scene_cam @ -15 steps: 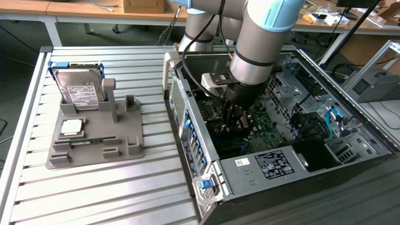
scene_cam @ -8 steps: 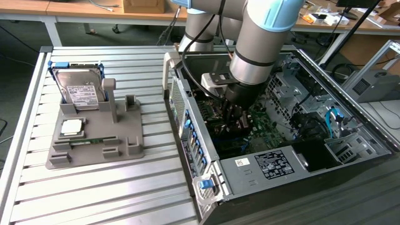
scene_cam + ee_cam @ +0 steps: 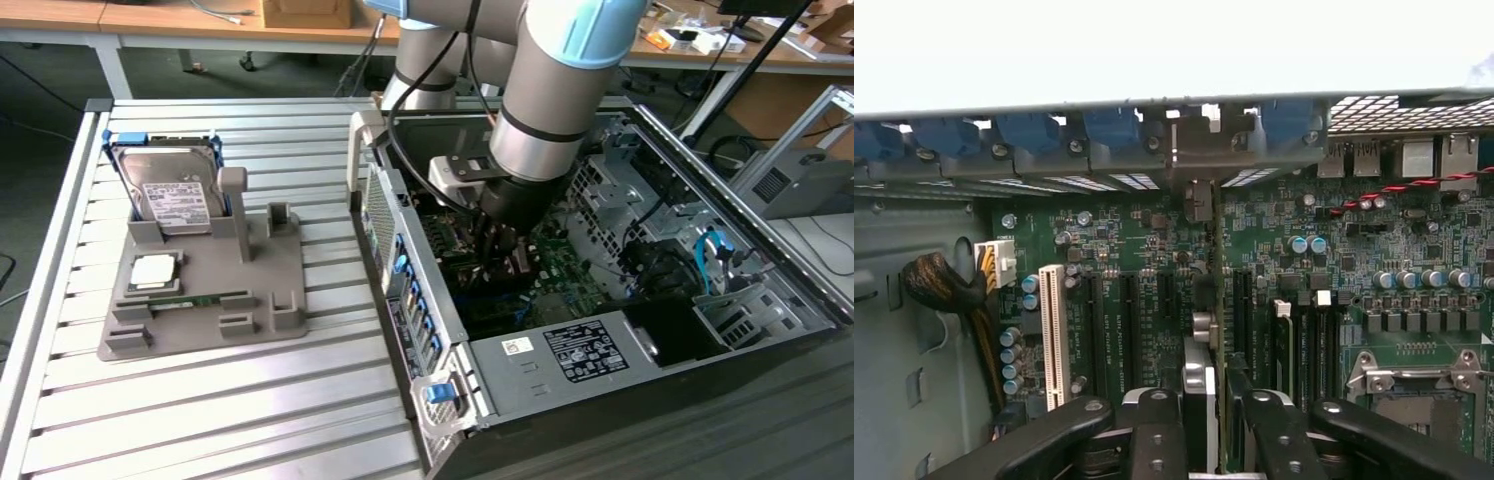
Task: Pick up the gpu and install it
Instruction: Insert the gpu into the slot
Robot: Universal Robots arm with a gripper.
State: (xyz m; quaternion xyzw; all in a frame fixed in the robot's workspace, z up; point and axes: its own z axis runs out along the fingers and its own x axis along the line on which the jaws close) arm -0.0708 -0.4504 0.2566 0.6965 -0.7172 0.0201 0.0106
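Black gripper (image 3: 1216, 425) fingers clench the gpu (image 3: 1206, 300), seen edge-on. It stands upright over the green motherboard (image 3: 1124, 250) inside the open computer case (image 3: 441, 400).

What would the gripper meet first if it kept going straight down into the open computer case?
Most likely the green motherboard: the gripper holds the thin dark gpu card edge-on above its black expansion slots. The remaining gap is unclear.
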